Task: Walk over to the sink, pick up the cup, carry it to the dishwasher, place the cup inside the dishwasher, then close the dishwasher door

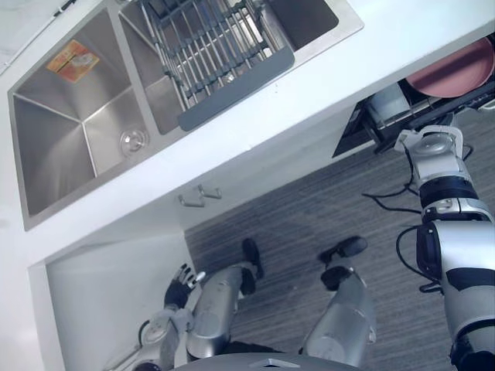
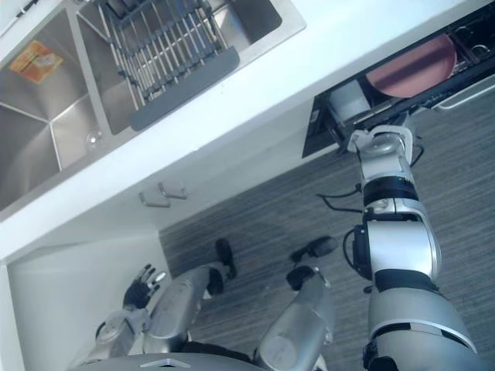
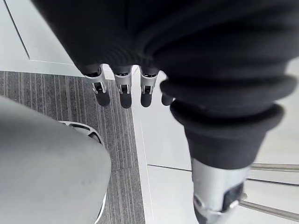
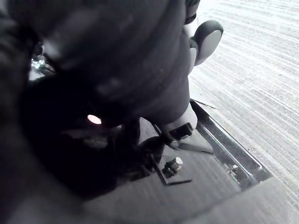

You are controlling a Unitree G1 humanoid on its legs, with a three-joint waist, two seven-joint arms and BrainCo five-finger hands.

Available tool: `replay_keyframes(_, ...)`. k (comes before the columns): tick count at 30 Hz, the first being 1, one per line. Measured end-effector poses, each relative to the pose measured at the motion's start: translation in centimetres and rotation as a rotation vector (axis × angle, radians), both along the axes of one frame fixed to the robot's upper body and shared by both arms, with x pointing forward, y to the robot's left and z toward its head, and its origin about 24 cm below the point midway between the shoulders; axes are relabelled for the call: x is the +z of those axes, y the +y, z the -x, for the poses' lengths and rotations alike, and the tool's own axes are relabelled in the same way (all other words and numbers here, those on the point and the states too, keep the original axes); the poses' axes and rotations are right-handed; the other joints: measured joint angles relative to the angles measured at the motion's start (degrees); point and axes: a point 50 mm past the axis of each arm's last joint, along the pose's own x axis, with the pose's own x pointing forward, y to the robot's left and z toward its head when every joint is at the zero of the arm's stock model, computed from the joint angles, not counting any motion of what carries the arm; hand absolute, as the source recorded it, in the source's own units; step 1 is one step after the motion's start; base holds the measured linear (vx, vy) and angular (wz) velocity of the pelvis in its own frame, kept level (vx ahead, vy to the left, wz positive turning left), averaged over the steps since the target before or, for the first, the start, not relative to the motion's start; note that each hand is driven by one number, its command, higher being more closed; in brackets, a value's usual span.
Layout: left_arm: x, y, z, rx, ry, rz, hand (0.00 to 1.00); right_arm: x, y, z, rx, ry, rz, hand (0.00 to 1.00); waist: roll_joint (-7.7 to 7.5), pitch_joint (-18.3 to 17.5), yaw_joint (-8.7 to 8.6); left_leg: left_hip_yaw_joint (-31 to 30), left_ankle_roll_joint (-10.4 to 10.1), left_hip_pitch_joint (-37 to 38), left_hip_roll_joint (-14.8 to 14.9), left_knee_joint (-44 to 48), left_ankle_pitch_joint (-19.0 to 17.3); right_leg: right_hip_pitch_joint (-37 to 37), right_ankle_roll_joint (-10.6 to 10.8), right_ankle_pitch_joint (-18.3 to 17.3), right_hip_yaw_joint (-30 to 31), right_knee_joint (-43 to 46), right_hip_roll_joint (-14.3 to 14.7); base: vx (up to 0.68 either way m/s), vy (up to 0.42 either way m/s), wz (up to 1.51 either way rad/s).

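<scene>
- Left hand (image 1: pixel 179 287) hangs low, fingers loose, empty.
- Right hand (image 4: pixel 107 60) at the open dishwasher (image 2: pixel 319 124); its hold can't be told.
- Cup: maybe the round clear thing (image 1: pixel 133 141) on the sink's (image 1: pixel 46 154) left basin floor (or a drain).
- If glass, probably light, rigid, slick, breakable; wrap its wall.

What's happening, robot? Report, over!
Left hand open, idle. Right hand at open dishwasher, grip hidden. Cup: cannot tell. Pink plate in rack.

White countertop (image 1: pixel 309 97), steel double sink (image 1: pixel 54 131) set in it, grey dish rack (image 1: pixel 224 54) resting in one basin
</scene>
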Motion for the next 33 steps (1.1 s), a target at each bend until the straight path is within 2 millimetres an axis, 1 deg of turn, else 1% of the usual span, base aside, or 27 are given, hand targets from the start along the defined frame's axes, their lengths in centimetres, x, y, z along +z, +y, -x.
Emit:
replay_keyframes(2, 0.1, -0.1, -0.1, -0.008, -0.01, 0.009, 0.0, 0.0, -0.3, 0.1, -0.003, 0.017, -0.001, 1.0, 0.01, 0.0, 0.01, -0.4, 0.0, 0.0, -0.1, 0.0, 0.0, 0.1, 0.2, -0.6, -0.3, 0.8, -0.5, 0.0, 0.036, 0.1)
replay_keyframes(10, -0.1, 0.0, 0.9, 0.022, -0.003, 0.036, 0.0, -0.1, -1.1, 0.3, -0.025, 0.072, 0.012, 1.0, 0.52, -0.4, 0.22, -2.0, -0.1, 0.0, -0.6, -0.8, 0.4, 1.1, 0.6, -1.5, -1.7, 2.0, -1.7, -0.01, 0.031, 0.1)
replay_keyframes(11, -0.1, 0.1, 1.0, 0.026, -0.002, 0.038, 0.0, -0.1, -1.2, 0.4, -0.028, 0.069, 0.005, 1.0, 0.54, -0.4, 0.24, -2.8, -0.1, -0.1, -0.9, -1.0, 0.7, 1.3, 0.6, -2.0, -2.6, 2.7, -2.4, 0.0, 0.02, 0.25)
replay_keyframes(12, -0.1, 0.1, 1.0, 0.03, -0.002, 0.042, 0.0, 0.0, -1.8, 0.7, -0.044, 0.063, -0.007, 1.0, 0.57, -0.4, 0.34, -3.5, -0.1, -0.3, -1.0, -0.9, 0.8, 1.7, 0.6, -2.5, -3.7, 3.5, -3.0, 0.01, 0.018, 0.27)
replay_keyframes(14, -0.1, 0.1, 1.0, 0.032, -0.002, 0.043, 0.0, -0.2, -2.1, 0.9, -0.052, 0.042, -0.071, 1.0, 0.66, -0.4, 0.77, -4.1, -0.2, -0.4, -1.1, -0.9, 0.8, 2.2, 0.6, -3.4, -5.1, 4.4, -3.8, 0.01, 0.013, 0.19)
replay_keyframes(16, -0.1, 0.0, 1.0, 0.035, -0.004, 0.044, 0.0, 0.1, -1.9, 0.7, 0.005, -0.087, -0.235, 1.0, 0.77, -0.3, 1.09, -4.3, -0.3, -0.2, -1.1, -0.8, 0.9, 2.4, 0.6, -4.2, -5.6, 5.6, -4.4, 0.02, 0.0, 0.09)
replay_keyframes(18, -0.1, 0.0, 1.0, 0.039, -0.015, 0.039, 0.0, 0.5, -1.3, 0.3, 0.063, -0.363, -0.559, 1.0, 0.86, -0.4, 1.09, -5.3, -0.4, -0.2, -1.1, -0.7, 0.9, 3.0, 0.5, -5.6, -6.8, 7.5, -5.4, 0.02, -0.03, 0.16)
replay_keyframes(19, 0.0, 0.0, 1.0, 0.042, -0.02, 0.038, 0.0, 0.7, -1.2, 0.2, 0.08, -0.453, -0.654, 1.0, 0.86, -0.4, 1.1, -5.6, -0.4, -0.2, -1.1, -0.7, 0.9, 3.1, 0.5, -6.0, -7.0, 8.0, -5.6, 0.01, -0.042, 0.22)
replay_keyframes(20, 0.0, 0.0, 1.0, 0.045, -0.026, 0.036, 0.0, 1.0, -0.9, 0.1, 0.103, -0.613, -0.821, 1.0, 0.88, -0.4, 1.2, -6.1, -0.6, -0.2, -1.1, -0.7, 0.9, 3.5, 0.5, -6.7, -7.7, 8.9, -6.0, 0.01, -0.039, 0.19)
replay_keyframes(21, 0.0, 0.0, 1.0, 0.045, -0.028, 0.036, 0.0, 0.7, -0.9, 0.2, 0.1, -0.667, -0.907, 1.0, 0.96, -0.5, 1.29, -6.5, -0.7, -0.2, -1.1, -0.8, 0.9, 3.8, 0.6, -7.1, -8.1, 9.3, -6.2, 0.01, -0.051, 0.25)
replay_keyframes(22, 0.0, -0.1, 1.0, 0.05, -0.035, 0.037, 0.0, -0.1, -0.6, 0.2, 0.115, -0.771, -1.068, 1.0, 1.06, -0.6, 1.72, -7.1, -1.1, -0.2, -1.1, -0.8, 0.8, 4.2, 0.7, -7.8, -8.6, 10.1, -6.4, 0.01, -0.05, 0.21)
replay_keyframes(23, 0.0, -0.1, 1.0, 0.057, -0.039, 0.041, 0.0, -1.0, 0.0, 0.0, 0.132, -0.832, -1.208, 1.0, 0.99, -0.7, 1.99, -7.3, -1.3, -0.2, -1.0, -1.0, 0.9, 4.2, 0.7, -8.2, -8.8, 10.6, -6.6, 0.01, -0.048, 0.16)
replay_keyframes(25, 0.0, -0.1, 1.0, 0.058, -0.037, 0.041, 0.0, -1.5, 0.5, -0.2, 0.161, -0.898, -1.351, 1.0, 1.01, -0.7, 1.74, -7.4, -1.4, -0.1, -0.9, -1.0, 1.0, 4.3, 0.7, -8.3, -8.9, 10.8, -6.5, 0.01, -0.019, 0.02)
replay_keyframes(26, 0.0, -0.2, 1.0, 0.059, -0.037, 0.043, 0.0, -1.7, 0.6, -0.2, 0.18, -0.888, -1.381, 0.0, 1.01, -0.7, 1.55, -7.4, -1.4, 0.0, -0.8, -0.9, 1.4, 4.5, 0.7, -8.3, -9.0, 10.7, -6.4, 0.0, 0.0, 0.0)
replay_keyframes(28, 0.0, -0.3, 1.0, 0.069, -0.035, 0.05, 0.0, -2.3, 0.7, -0.2, 0.203, -0.859, -1.395, 0.0, 0.99, -0.7, 1.56, -7.4, -1.5, 0.4, -0.6, -0.9, 1.4, 5.0, 0.6, -8.2, -9.0, 10.5, -5.9, 0.01, -0.011, -0.04)
replay_keyframes(31, -0.1, -0.2, 1.0, 0.091, -0.021, 0.06, 0.0, -3.0, 0.9, -0.2, 0.229, -0.798, -1.39, 0.0, 0.87, -0.6, 1.38, -7.2, -2.1, 1.4, 0.8, -0.8, 1.1, 6.3, 0.5, -7.8, -9.1, 8.8, -3.7, 0.02, -0.023, -0.13)
replay_keyframes(33, -0.2, -0.2, 1.2, 0.117, -0.006, 0.064, 0.0, -4.2, 1.3, 0.0, 0.291, -0.665, -1.293, 0.0, 0.77, -0.6, 0.8, -7.0, -2.9, 3.3, 2.1, -1.0, 0.5, 8.1, 0.7, -7.5, -8.9, 7.3, -1.5, 0.03, -0.02, -0.21)
